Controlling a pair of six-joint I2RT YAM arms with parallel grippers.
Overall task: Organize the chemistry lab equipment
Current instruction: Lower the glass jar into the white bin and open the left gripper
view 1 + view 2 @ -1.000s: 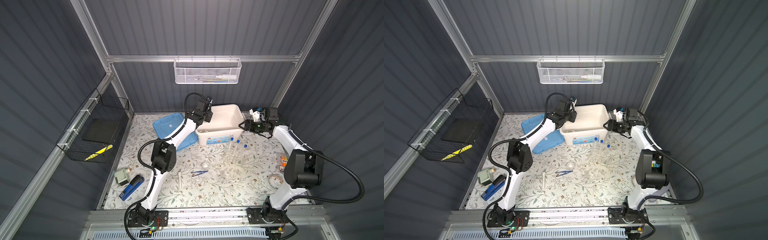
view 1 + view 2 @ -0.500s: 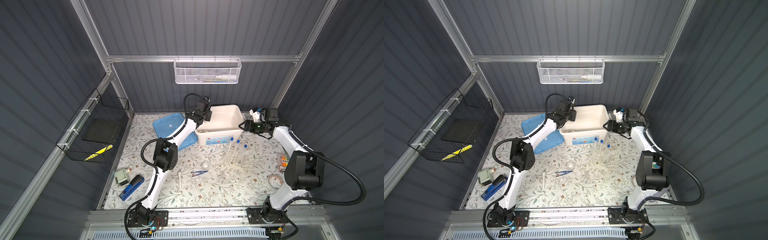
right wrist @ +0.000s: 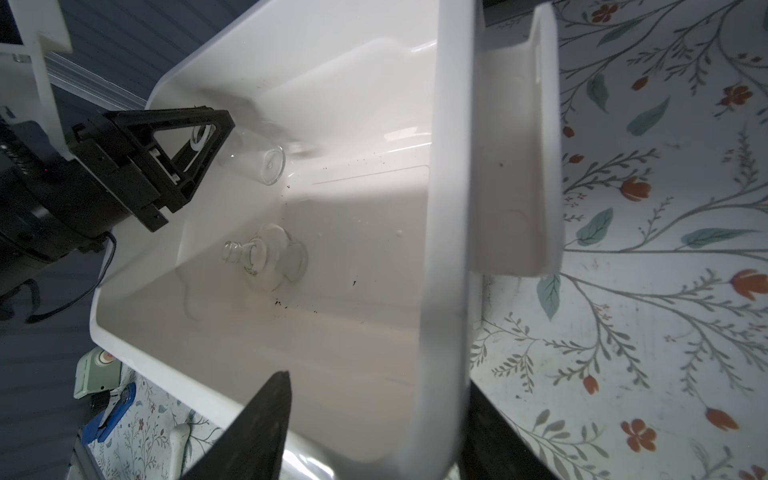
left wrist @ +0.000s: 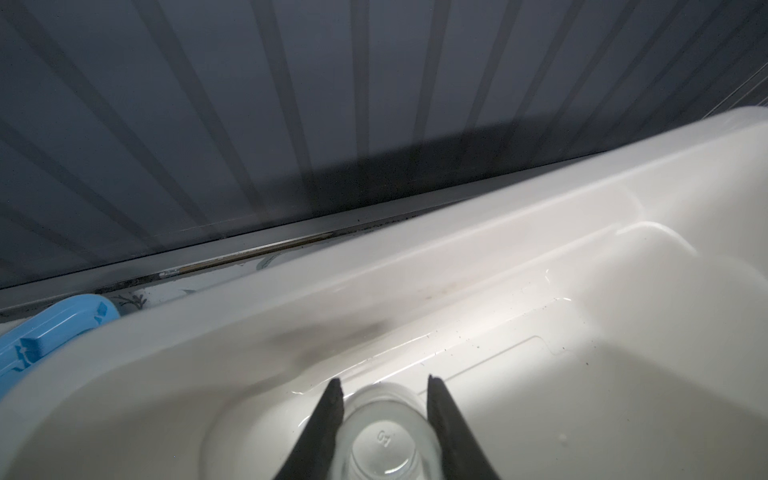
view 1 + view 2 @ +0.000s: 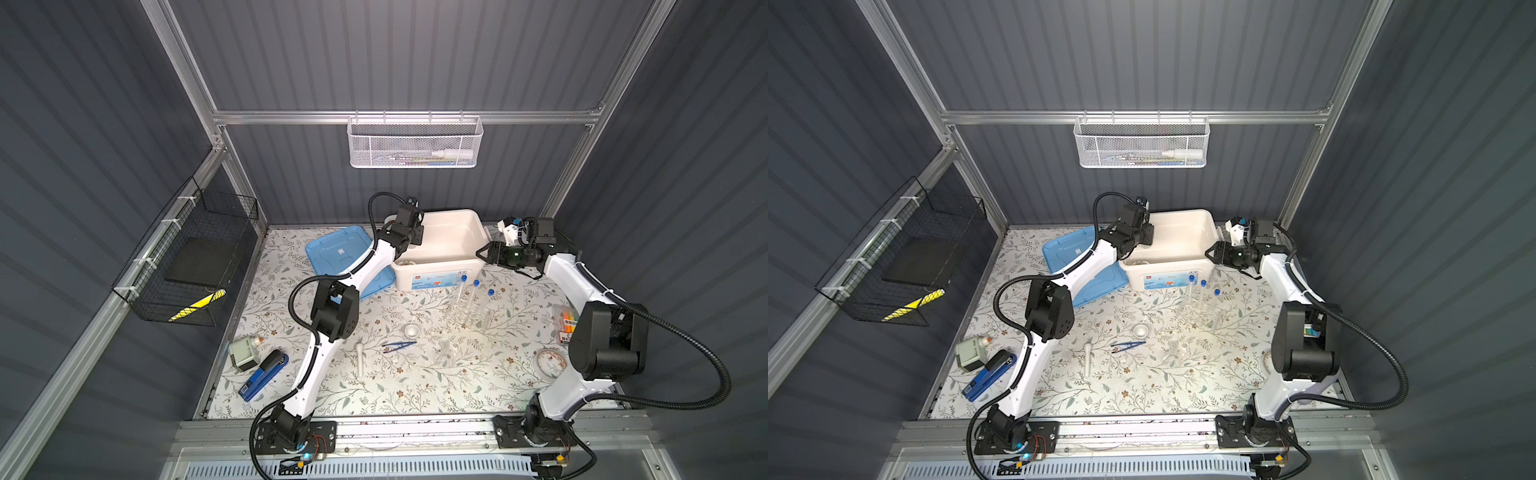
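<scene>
The left gripper (image 4: 383, 380) is closed partway on a small glass (image 4: 384, 440), a finger on each side, high in the tub (image 3: 449, 208) near its back wall. The right gripper (image 3: 380, 380) stands open astride the tub's side wall; whether either finger touches it is unclear. In both top views the left arm (image 5: 386, 249) hides that glass.

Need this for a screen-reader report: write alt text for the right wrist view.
The left end effector holds a small clear glass vessel, tilted, inside a white plastic bin; a clear glass flask lies on the bin's floor. The right end effector straddles the bin's wall with its black fingers.
</scene>
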